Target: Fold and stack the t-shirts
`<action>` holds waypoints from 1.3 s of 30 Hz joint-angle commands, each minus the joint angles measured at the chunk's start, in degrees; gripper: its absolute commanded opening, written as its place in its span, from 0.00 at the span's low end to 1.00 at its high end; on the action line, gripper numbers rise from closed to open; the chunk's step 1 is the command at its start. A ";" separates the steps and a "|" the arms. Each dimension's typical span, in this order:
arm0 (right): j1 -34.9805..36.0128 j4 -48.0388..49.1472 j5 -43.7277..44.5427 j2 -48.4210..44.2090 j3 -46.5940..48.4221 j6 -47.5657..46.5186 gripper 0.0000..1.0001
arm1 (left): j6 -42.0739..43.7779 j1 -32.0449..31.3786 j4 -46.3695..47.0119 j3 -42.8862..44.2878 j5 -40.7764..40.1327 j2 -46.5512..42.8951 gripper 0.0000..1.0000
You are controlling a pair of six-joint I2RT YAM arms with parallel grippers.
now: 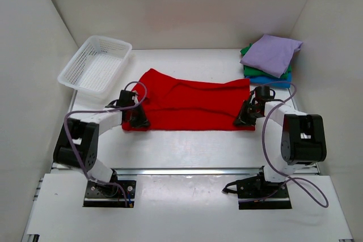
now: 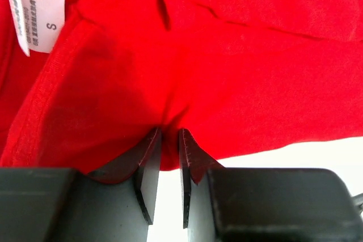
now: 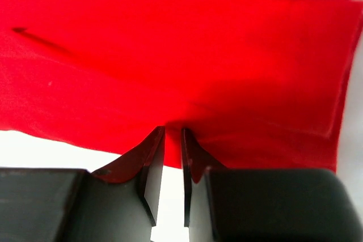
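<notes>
Subject: one bright red short-sleeved cloth t-shirt [image 1: 187, 105] lies flat across the middle of the white table [image 1: 187, 148], its long side running left to right. A white size tag marked "S" [image 2: 37, 18] shows in the left wrist view.

Containers: one white plastic mesh basket [image 1: 68, 77] stands at the far left of the table, near the red t-shirt's far left end but apart from it. Its mesh floor shows across the whole interior.

End effectors: the left gripper [image 1: 139, 122] sits on the near left corner of the red t-shirt. The left wrist view shows its jaws drawn to a narrow gap, with the near hem pinched and puckering between the tips. The right gripper [image 1: 245, 118] sits on the near right corner. The right wrist view shows it clamped on the near hem in the same way. Both grippers point down at the table, and the cloth stretches between them and away to the far side.

Other shirts: a folded stack stands at the far right corner, with a lavender t-shirt [image 1: 272, 54] on top, a green t-shirt [image 1: 247, 67] beneath it and a blue t-shirt [image 1: 267, 81] at the bottom. The red t-shirt's far right corner lies just beside this stack; contact cannot be determined.

Count: four t-shirts, one basket, two grippers.
</notes>
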 commanded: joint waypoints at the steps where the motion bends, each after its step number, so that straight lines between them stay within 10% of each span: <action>1: -0.87 -5.20 2.94 -4.44 -3.58 -2.11 0.16 | 0.89 -1.11 -7.39 -6.92 -1.91 -5.66 0.30; 20: -3.33 -5.30 -0.05 2.84 8.19 -4.04 0.19 | 1.24 4.68 -14.87 0.53 1.61 -22.64 0.46; 39: -7.29 2.18 -1.63 16.72 26.12 -2.55 0.33 | -0.26 6.80 -7.39 31.10 -1.91 10.11 0.60</action>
